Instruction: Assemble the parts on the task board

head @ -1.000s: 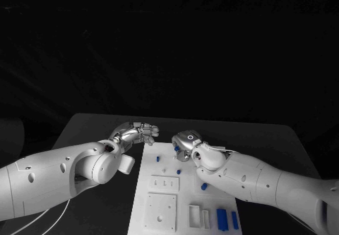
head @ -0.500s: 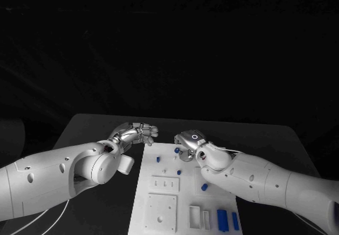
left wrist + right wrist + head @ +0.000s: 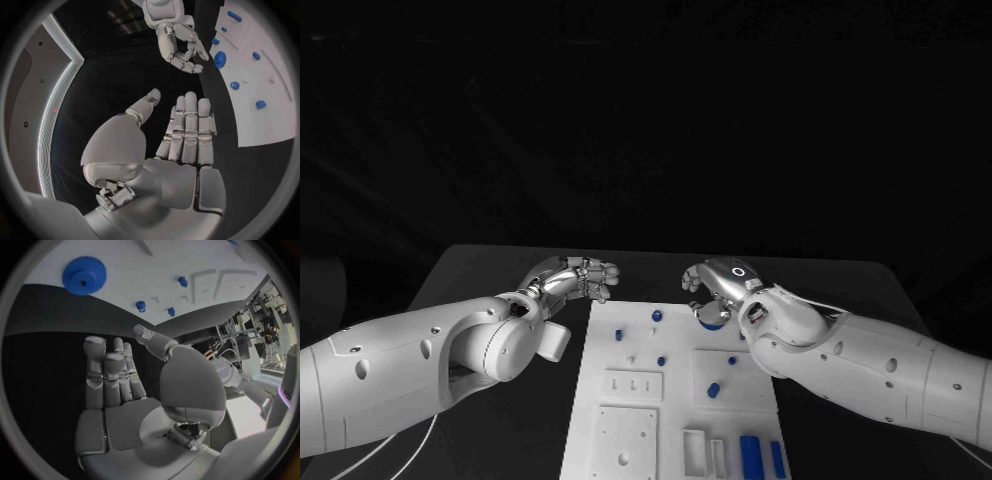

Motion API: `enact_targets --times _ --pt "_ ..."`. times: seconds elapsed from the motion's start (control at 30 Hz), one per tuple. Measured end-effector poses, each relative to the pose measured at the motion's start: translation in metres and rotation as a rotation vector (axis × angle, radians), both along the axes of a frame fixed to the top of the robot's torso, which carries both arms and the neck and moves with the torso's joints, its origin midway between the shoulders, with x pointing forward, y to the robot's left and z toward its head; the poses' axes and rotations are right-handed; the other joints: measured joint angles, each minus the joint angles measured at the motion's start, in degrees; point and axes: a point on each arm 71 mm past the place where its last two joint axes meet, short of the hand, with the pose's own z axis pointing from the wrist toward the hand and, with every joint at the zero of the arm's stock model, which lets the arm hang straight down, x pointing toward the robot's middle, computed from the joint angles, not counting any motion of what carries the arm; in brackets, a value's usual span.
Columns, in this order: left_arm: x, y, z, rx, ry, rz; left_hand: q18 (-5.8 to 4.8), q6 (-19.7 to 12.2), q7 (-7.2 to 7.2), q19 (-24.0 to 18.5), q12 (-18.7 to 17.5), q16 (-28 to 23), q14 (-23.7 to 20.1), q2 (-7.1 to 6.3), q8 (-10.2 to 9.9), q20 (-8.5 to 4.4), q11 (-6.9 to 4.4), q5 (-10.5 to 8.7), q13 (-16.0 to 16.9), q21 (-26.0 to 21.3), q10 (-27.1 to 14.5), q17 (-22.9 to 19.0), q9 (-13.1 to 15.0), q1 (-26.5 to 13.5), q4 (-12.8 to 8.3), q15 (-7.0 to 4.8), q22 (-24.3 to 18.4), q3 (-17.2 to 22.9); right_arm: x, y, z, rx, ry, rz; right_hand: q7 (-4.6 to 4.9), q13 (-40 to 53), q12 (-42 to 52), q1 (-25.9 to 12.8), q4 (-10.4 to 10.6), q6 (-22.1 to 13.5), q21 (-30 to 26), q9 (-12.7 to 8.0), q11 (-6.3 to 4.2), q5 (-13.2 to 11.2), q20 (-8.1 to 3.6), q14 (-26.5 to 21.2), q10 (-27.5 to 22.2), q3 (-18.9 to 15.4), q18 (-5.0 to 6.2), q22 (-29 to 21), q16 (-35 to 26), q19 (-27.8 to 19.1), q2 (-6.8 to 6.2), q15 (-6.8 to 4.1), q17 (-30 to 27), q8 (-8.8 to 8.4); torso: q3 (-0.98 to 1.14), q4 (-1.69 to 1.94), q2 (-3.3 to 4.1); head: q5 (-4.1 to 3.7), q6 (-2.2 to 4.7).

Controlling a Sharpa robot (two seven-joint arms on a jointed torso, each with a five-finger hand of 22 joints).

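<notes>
While the task board (image 3: 678, 400) lay mid-tabletop (image 3: 488, 262), one blue gear (image 3: 84, 275) and several small blue parts (image 3: 656, 316) sat on it. Two hands flanked its far end: left hand (image 3: 577, 278) and right hand (image 3: 715, 286), fingers apart, each holding nothing.

One white task board (image 3: 678, 375) is lying on one black tabletop (image 3: 488, 270). Two silver hands, left (image 3: 581, 277) and right (image 3: 715, 284), are hanging over its far end. One blue gear (image 3: 84, 275) is sitting on the board, and seven smaller blue parts are showing there in the head view.
</notes>
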Motion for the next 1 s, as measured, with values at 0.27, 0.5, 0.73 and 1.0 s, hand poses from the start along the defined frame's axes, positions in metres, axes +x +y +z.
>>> enact_targets --times 0.27,0.5,0.73,1.0 --pt "0.003 0.004 -0.001 0.006 -0.002 0.011 -0.02 0.00 0.00 0.00 0.00 0.00 0.00 0.00 0.00 0.00 0.00 0.00 0.05 0.00 0.00 0.00 0.00 0.00 0.00 0.00 -0.01 0.00 0.011 -0.034 -0.006 0.019 0.086 -0.082 -0.26 11.27 7.58 -0.86 -0.74 -1.25 -0.04 0.22 -2.19 0.30 -0.42 -0.22 7.22 -4.43 1.43 0.47 0.70 -0.23 0.26 -2.65 -0.10 0.01 0.57 -0.80 -0.69 0.34 0.05" --pt "0.003 0.004 -0.001 0.007 -0.002 0.011 -0.07 0.00 0.00 0.00 0.00 0.00 0.00 0.00 0.00 0.00 0.00 0.00 0.05 0.00 0.00 -0.01 -0.01 0.00 0.00 0.00 -0.01 0.00 0.021 -0.048 -0.015 0.031 0.163 -0.129 -1.70 45.72 39.71 -1.85 -0.22 -2.08 1.80 0.19 -3.24 3.15 -1.28 -0.08 -3.57 -7.19 1.79 0.47 2.15 0.41 0.34 -3.39 0.91 -1.08 0.94 -1.06 -0.80 0.23 0.03" --pt "0.003 0.002 -0.002 0.007 -0.003 0.006 -0.16 0.00 0.00 0.00 0.00 0.00 0.00 0.00 0.00 0.01 0.00 0.00 0.06 0.00 0.00 -0.01 -0.01 0.00 -0.15 0.00 -0.01 0.15 0.026 -0.050 -0.031 0.025 0.216 -0.145 -1.31 55.97 53.83 -2.83 -0.47 -2.60 6.00 -0.03 -2.98 4.90 -1.79 -0.42 -5.27 -7.75 1.79 0.47 5.46 0.70 1.32 -3.04 4.78 -1.97 0.86 -1.01 -0.79 0.10 -0.13" --pt "0.003 0.002 -0.002 0.008 -0.003 0.004 -0.43 0.00 0.00 0.00 -0.19 0.00 0.00 0.00 0.00 0.00 0.00 0.00 0.10 0.00 0.00 -0.01 0.00 0.00 -0.15 0.00 -0.02 0.15 0.023 -0.042 -0.051 0.021 0.274 -0.130 -1.03 57.83 57.83 -3.92 -0.78 -2.88 8.67 -0.10 -2.78 6.22 -2.39 -0.72 -5.49 -8.68 1.39 0.46 6.37 0.11 1.96 -2.74 7.21 -2.29 0.72 -0.86 -0.75 0.06 -0.55"
